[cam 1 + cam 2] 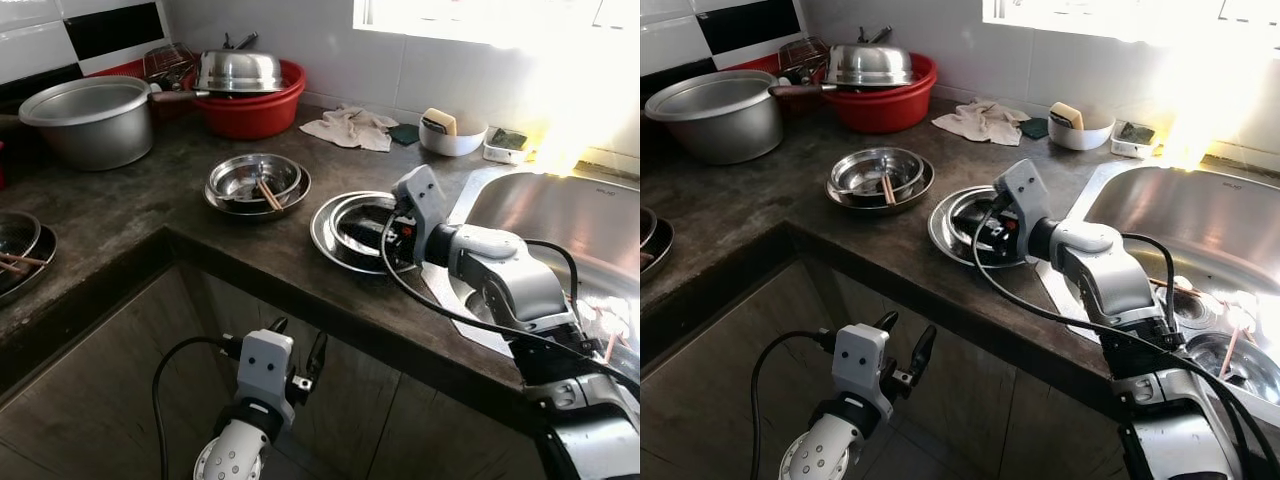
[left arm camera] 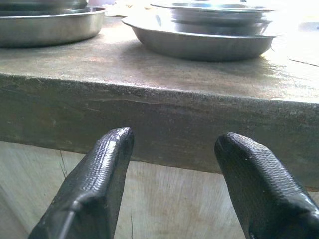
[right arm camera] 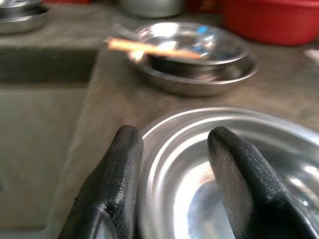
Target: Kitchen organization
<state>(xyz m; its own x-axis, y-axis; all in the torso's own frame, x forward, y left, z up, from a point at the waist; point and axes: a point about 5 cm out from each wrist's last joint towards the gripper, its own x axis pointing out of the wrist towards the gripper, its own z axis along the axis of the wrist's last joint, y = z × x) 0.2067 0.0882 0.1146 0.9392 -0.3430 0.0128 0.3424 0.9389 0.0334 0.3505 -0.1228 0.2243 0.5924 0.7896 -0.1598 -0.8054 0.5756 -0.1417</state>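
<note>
Between right pincer [image 3: 172,164] fingers: steel plate [image 3: 239,149] rim.

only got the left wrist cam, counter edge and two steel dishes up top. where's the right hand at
Observer: The right hand is at the steel plate next to the sink. It is open, with one finger inside the plate's rim and one outside.
Operator: ok and the other dish, anything in it
Observer: Yes. It is a stack of steel bowls, and wooden chopsticks lie in the top one.
</note>
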